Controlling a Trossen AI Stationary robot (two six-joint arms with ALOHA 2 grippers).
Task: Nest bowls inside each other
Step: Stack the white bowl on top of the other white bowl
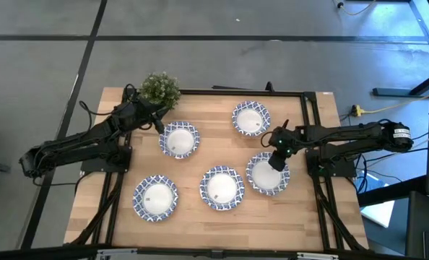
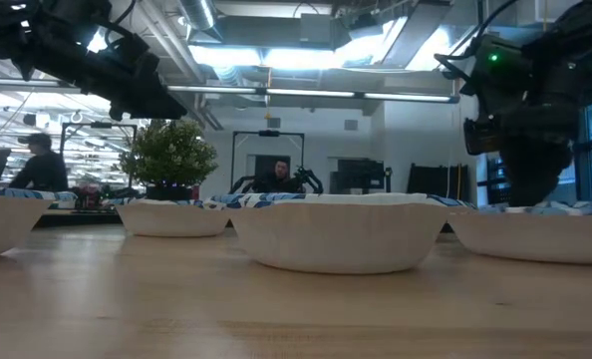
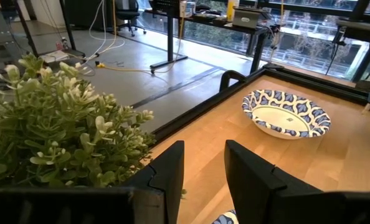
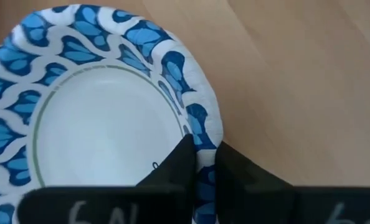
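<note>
all five bowls sit apart on the table (image 1: 323,209), none nested yet, so i judge the whole job is left. my right end effector (image 4: 200,163) is pinched onto the rim of the right-hand bowl (image 1: 266,175), one finger inside and one outside. the left end effector (image 3: 203,171) hangs open beside the potted plant (image 1: 159,89), near the back-left bowl (image 1: 179,139).

Five bowls are counted on the wooden table (image 1: 200,217) — one at the back left (image 1: 179,139), one at the back right (image 1: 250,118), one at the front left (image 1: 155,197), one at the front centre (image 1: 222,187) and one at the right (image 1: 261,178). One potted plant (image 1: 160,89) is seen. Two arms are present — each with one gripper, left (image 1: 157,120) and right (image 1: 278,160).
</note>
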